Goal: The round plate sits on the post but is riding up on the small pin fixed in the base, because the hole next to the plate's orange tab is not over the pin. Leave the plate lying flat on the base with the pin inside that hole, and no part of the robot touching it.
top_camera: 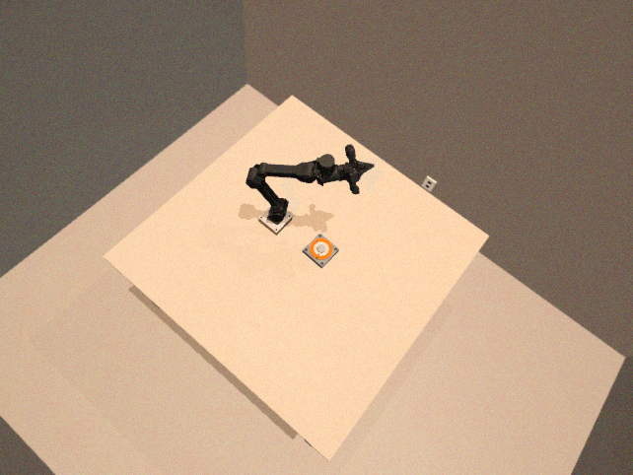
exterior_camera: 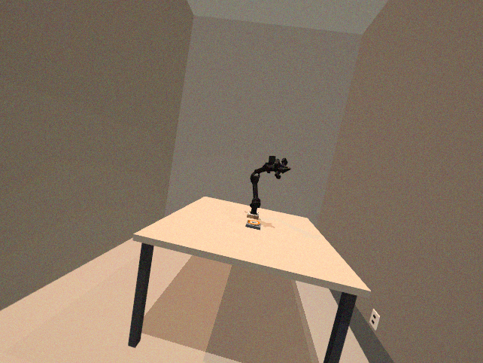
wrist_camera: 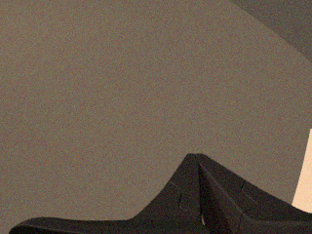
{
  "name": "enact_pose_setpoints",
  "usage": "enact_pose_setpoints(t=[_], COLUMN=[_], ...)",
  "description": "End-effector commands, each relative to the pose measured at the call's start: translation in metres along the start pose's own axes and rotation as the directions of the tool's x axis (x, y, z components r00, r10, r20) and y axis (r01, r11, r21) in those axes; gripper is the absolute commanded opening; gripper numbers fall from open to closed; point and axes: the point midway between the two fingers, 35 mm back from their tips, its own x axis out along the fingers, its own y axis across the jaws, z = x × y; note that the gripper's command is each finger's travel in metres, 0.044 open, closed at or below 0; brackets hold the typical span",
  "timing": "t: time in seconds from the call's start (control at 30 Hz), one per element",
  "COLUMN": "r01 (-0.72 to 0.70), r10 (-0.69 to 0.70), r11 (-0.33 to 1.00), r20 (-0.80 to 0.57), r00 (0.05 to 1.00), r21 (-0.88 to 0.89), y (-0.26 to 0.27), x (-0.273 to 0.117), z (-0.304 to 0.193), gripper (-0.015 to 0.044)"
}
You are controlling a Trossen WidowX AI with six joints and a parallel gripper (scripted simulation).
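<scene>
The round plate (top_camera: 320,248), ringed in orange, is being carried on the post of the grey square base (top_camera: 312,258), near the middle of the table (top_camera: 214,286), just beside the arm's mount (top_camera: 275,222); tab, hole and pin are too small to be resolved; no writing is being shown anywhere. The gripper (top_camera: 369,166) is being held high above the table, well apart from the plate; its fingers are being pressed together on nothing. A wall socket (top_camera: 429,182) is being seen beyond the table edge.

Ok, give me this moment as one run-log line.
arm: raised, away from plate | tool: shut, empty | plate: on base, untouched | pin seating: too small to tell | contact: none
</scene>
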Motion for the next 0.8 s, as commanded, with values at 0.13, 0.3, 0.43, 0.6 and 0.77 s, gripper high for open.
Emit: enact_pose_setpoints(t=[0.13,0.3,0.43,0.6,0.77], r01=[0.493,0.716,0.815,0.822,0.782], r10=[-0.503,-0.754,-0.884,-0.902,-0.822], r11=[0.859,0.654,0.463,0.294,0.259], r20=[-0.05,-0.137,-0.251,-0.427,-0.554], r00=[0.863,0.642,0.394,0.069,-0.13], r21=[-0.141,-0.245,-0.35,-0.487,-0.567], y=[-0.165,-0.259,-0.325,-0.376,-0.389], x=[-0.005,-0.046,-0.101,-0.18,-0.235], z=[-0.01,-0.026,-0.048,-0.084,-0.111], gripper=[0.0,0.0,0.0,0.0,0.0])
